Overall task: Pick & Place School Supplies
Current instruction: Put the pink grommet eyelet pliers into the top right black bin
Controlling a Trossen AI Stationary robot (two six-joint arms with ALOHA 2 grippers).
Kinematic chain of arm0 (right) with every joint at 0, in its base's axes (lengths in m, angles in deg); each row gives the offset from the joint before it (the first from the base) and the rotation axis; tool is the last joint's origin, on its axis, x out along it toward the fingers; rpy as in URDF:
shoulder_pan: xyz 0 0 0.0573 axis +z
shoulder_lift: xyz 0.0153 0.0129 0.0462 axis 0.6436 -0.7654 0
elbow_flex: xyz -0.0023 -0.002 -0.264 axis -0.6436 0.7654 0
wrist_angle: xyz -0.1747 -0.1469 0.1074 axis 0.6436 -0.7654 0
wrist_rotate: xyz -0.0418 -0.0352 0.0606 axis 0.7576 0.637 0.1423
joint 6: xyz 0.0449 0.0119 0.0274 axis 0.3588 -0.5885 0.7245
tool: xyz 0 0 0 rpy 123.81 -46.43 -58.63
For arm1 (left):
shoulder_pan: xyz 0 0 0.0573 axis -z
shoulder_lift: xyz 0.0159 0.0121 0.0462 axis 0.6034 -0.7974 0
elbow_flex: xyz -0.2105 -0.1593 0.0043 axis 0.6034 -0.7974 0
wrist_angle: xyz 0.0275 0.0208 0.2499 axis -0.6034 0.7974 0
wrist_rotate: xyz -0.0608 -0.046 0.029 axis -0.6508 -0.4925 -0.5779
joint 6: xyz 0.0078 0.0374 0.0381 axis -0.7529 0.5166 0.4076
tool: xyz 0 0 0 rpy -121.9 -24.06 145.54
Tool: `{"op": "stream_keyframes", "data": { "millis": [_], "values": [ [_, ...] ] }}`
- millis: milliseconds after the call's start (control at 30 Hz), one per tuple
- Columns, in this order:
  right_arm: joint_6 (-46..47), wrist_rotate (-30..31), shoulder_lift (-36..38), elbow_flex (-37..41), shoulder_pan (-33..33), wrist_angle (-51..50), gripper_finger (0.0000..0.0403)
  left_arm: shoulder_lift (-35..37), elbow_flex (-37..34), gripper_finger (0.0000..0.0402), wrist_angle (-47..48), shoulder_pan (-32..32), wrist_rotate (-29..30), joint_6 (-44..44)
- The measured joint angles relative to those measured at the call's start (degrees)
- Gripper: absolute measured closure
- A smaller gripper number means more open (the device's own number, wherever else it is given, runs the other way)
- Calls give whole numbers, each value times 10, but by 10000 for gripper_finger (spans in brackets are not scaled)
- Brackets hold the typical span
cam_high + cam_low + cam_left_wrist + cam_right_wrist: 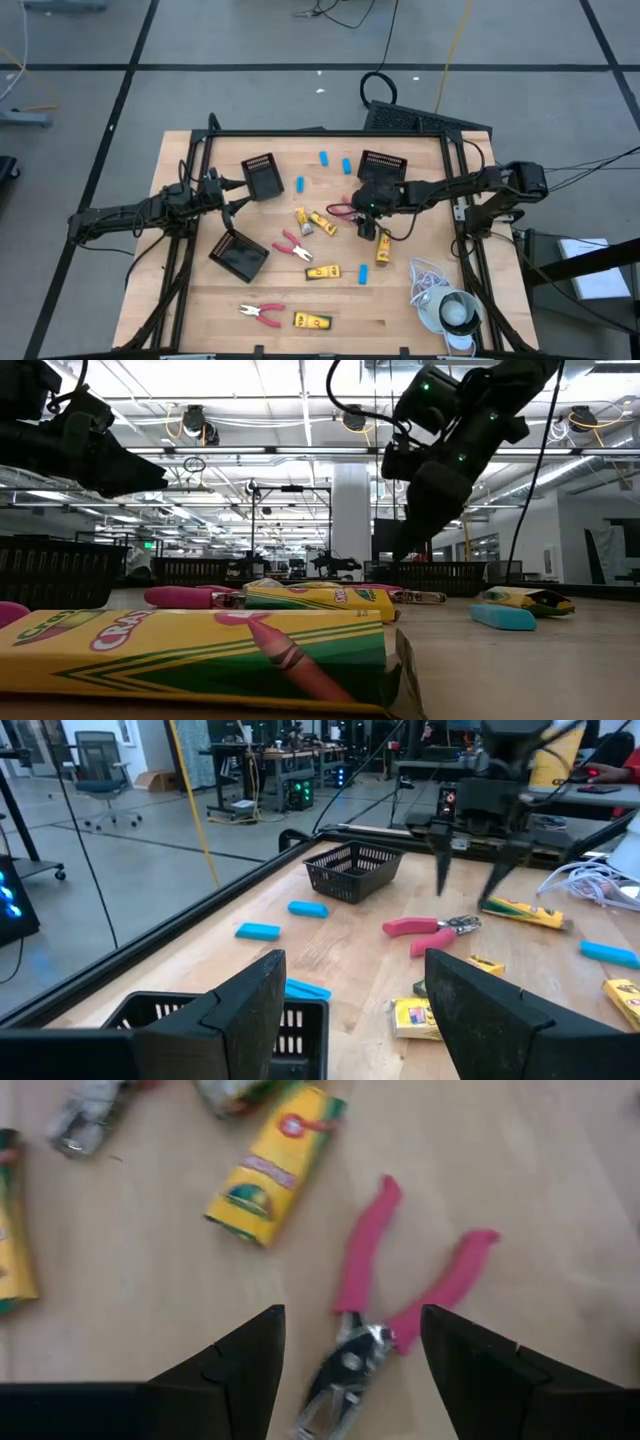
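My right gripper [366, 208] [352, 1320] hangs open over the middle of the table. Its fingers stand on either side of pink-handled pliers [385, 1295] that lie flat on the wood, and they touch nothing. A yellow crayon box [272, 1168] lies just beyond. My left gripper [236, 196] [355, 975] is open, held above the table beside a black slotted tray [262, 177] [205, 1015]. Further pink pliers [293, 246] [262, 313], yellow crayon boxes [322, 272] [312, 320] and light-blue pieces [325, 157] [363, 272] lie scattered on the table.
Two more black trays sit at the left near side [238, 255] and the far right [383, 164]. A white cord with a round grey-white object [450, 308] lies at the near right corner. A black frame [330, 133] runs along the table's edges.
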Motion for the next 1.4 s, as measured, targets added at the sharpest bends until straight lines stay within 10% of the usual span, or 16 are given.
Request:
{"op": "stream_keyframes", "data": {
  "millis": [1400],
  "values": [
    [26,-31,-136,-2,-66,118,179,0,0,158,2,0,-10,-6]
  ]
}}
